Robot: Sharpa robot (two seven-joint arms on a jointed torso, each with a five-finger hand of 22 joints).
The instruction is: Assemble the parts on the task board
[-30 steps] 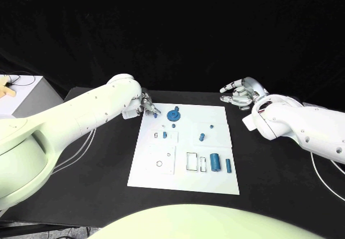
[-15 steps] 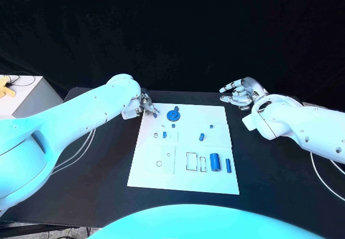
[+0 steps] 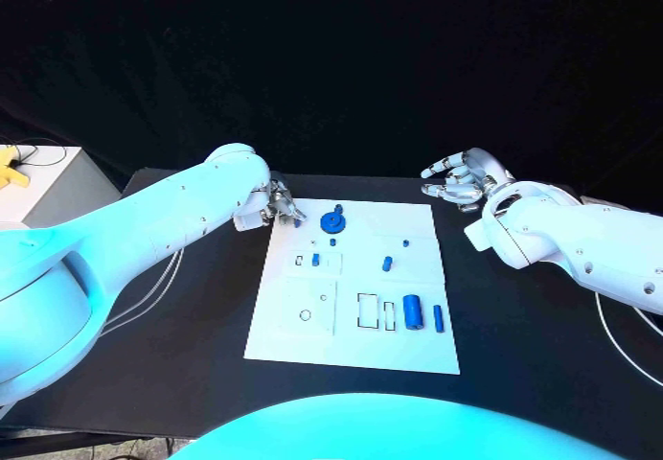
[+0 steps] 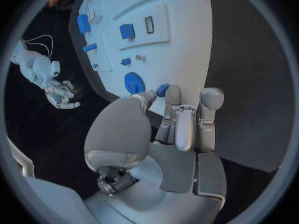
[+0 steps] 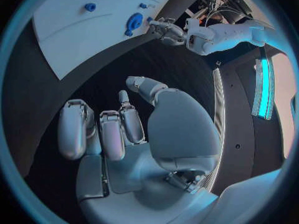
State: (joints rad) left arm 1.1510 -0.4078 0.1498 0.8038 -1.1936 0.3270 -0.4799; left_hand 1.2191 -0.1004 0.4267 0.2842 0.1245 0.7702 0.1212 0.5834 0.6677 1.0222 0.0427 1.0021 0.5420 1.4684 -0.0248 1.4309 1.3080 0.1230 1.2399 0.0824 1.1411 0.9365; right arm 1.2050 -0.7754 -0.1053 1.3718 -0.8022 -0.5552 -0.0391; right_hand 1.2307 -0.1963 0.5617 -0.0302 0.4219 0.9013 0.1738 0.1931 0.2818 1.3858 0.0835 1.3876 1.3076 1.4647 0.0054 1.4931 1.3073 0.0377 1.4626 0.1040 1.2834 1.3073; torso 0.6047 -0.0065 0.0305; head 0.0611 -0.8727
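No legible writing on task board (image 3: 415, 287)

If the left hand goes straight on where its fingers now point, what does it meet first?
Probably the small blue part at its fingers, then the white task board; depth is unclear.

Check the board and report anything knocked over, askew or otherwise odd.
Nothing stands out. The task board lies flat on the black table, its blue parts orderly. The left robot hand holds a small blue part by the board's corner.
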